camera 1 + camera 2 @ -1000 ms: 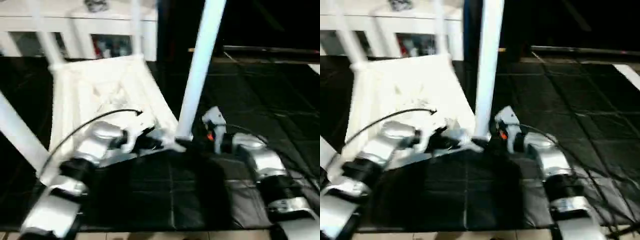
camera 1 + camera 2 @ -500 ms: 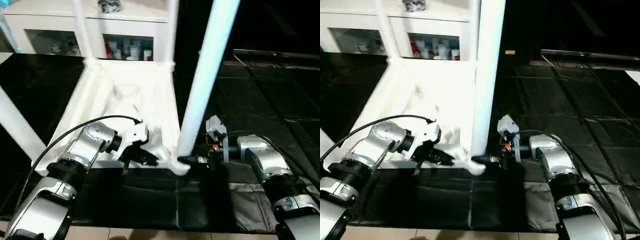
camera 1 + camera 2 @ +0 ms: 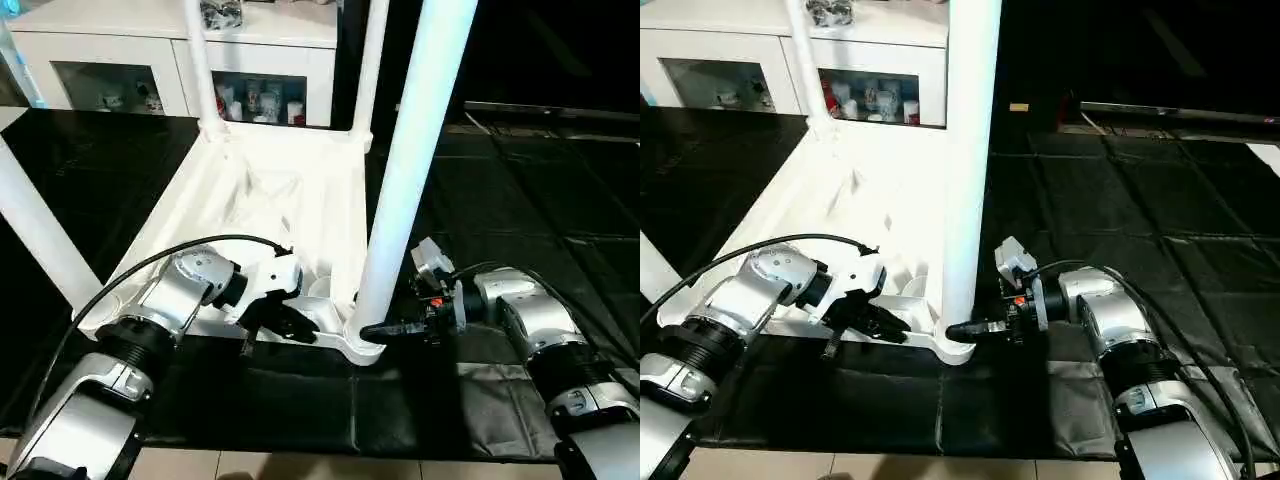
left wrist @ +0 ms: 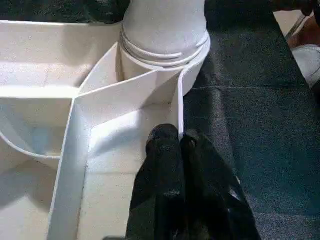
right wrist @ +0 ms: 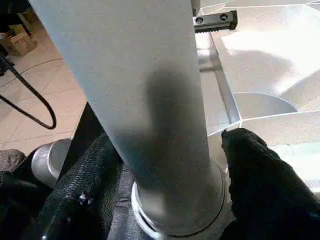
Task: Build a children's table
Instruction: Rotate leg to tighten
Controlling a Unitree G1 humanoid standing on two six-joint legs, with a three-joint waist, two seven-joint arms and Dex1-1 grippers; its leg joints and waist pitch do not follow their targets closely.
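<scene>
The children's table lies upside down on the black mat, white ribbed underside up, with legs standing in its corner sockets. The thick near right leg rises from the corner socket closest to me. My left gripper is shut on the thin rim wall just beside that socket. My right gripper reaches in from the right at the foot of this leg, open, with one black finger on each side and a small gap showing. Near the left gripper, the right gripper's black finger lies along the socket.
A white cabinet with glass doors stands behind the table. Other legs rise at the far left, far right and near left. Black mat stretches to the right, and pale floor borders it in front.
The camera has tilted, so the whole picture shifted. My right gripper's fingers have drawn closer around the foot of the near right leg. The left gripper keeps its hold on the rim.
</scene>
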